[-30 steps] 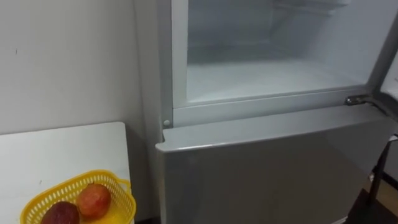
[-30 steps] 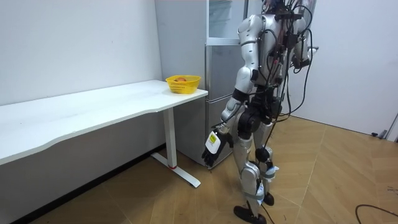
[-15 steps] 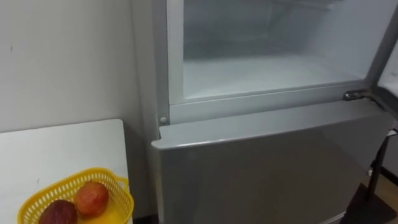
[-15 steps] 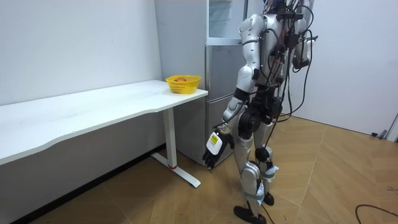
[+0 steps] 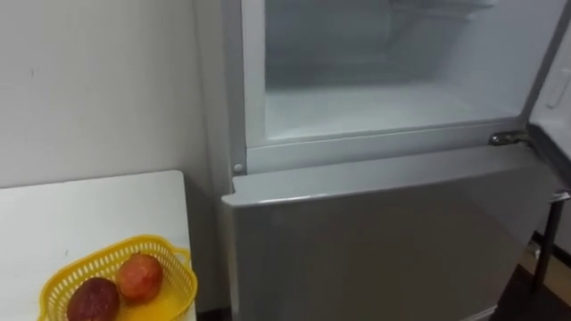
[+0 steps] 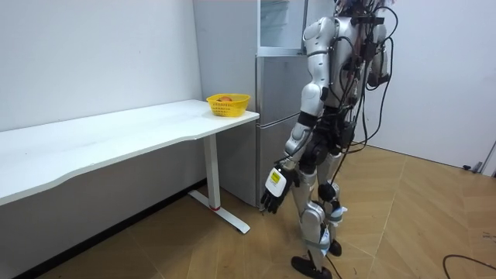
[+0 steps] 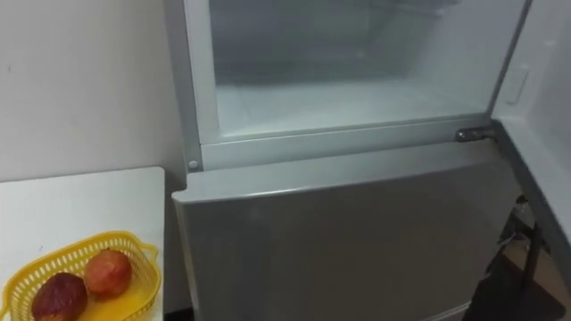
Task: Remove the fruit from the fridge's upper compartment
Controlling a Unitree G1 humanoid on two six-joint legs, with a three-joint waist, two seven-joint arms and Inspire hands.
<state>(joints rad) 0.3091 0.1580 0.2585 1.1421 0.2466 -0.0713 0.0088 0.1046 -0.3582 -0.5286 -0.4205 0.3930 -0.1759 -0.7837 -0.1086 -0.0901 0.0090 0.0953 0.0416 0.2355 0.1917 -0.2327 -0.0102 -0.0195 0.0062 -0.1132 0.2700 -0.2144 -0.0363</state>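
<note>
The fridge's upper compartment (image 5: 384,107) stands open in front of me, its white floor and walls bare. Its open door (image 5: 560,107) runs along the right edge of the eye views. Below it, the grey lower door (image 5: 384,241) is closed. In the room view I stand close to the fridge (image 6: 275,85), facing it. My left hand (image 6: 276,186) hangs at knee height with relaxed fingers, holding nothing.
A yellow basket (image 5: 107,260) sits on the white table's (image 5: 80,209) corner, left of the fridge. It holds a reddish-orange fruit (image 5: 140,275) and a darker red one (image 5: 94,299). The long table (image 6: 116,132) stretches toward the room view's left along the wall.
My body has shifted slightly toward the room view's right, and the hanging left hand swung with it. The eye view moved a little. The fridge and basket stay put.
</note>
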